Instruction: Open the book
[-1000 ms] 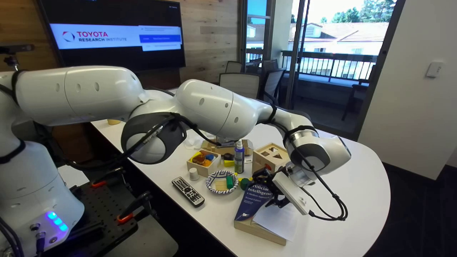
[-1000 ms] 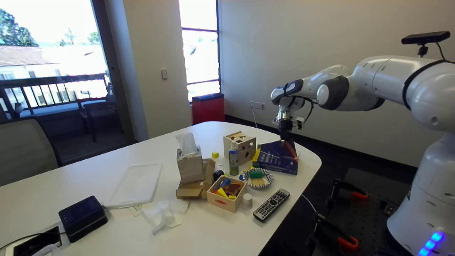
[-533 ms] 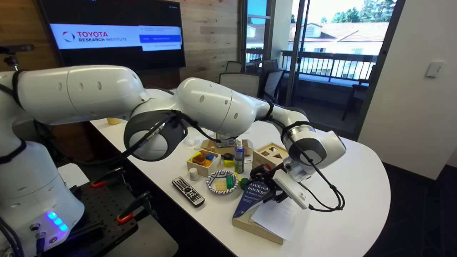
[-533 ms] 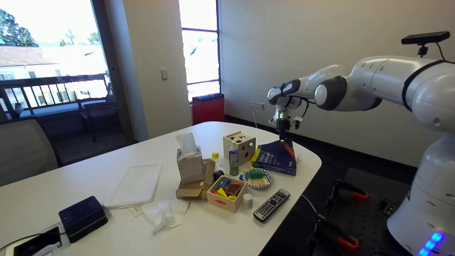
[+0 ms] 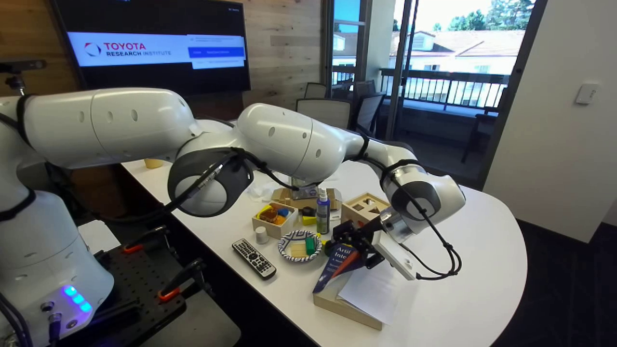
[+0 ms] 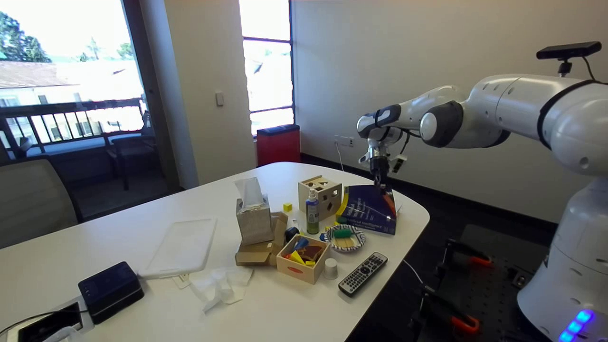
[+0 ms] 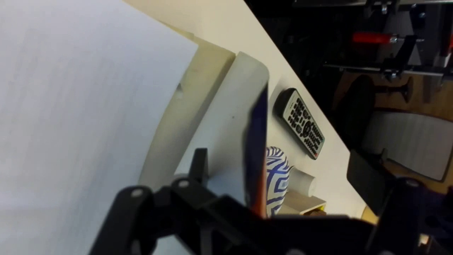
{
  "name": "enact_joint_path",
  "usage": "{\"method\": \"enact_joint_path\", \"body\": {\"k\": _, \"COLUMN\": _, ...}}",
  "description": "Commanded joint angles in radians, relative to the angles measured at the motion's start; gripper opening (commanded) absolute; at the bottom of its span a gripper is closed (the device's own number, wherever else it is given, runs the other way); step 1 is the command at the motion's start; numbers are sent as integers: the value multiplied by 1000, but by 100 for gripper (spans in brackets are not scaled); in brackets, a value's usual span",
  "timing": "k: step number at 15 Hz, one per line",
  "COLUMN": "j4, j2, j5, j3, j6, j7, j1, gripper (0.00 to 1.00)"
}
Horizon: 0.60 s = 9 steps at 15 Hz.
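The book lies on the table, dark blue cover partly raised. Its cover shows orange near the gripper and a yellow band in an exterior view. White pages show beneath in the wrist view, where the cover stands almost edge-on with its pale inside facing left. My gripper is open, its fingers far apart. One finger is on the inner side of the cover, the other well out past its outer side. The gripper is over the book in both exterior views. Whether a finger touches the cover is unclear.
A remote, a patterned bowl, a small white cup and a wooden box of toys stand beside the book. A spray bottle and a shape-sorter cube stand behind. The table edge runs near the remote.
My gripper has shifted slightly left and turned, seen in an exterior view. The book has slid a little with it. More of the cover's orange part shows now.
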Motion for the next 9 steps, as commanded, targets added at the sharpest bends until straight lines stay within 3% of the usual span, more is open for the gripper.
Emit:
{"method": "enact_joint_path", "body": {"k": 1, "j4": 14, "j2": 0, "j5": -41, "j3": -7, "j6": -101, "j7": -95, "j1": 15, "gripper": 100}}
{"method": "enact_joint_path", "body": {"k": 9, "j4": 11, "j2": 0, "j5": -95, "j3": -23, "j6": -156, "j7": -179, "j1": 64, "gripper": 100}}
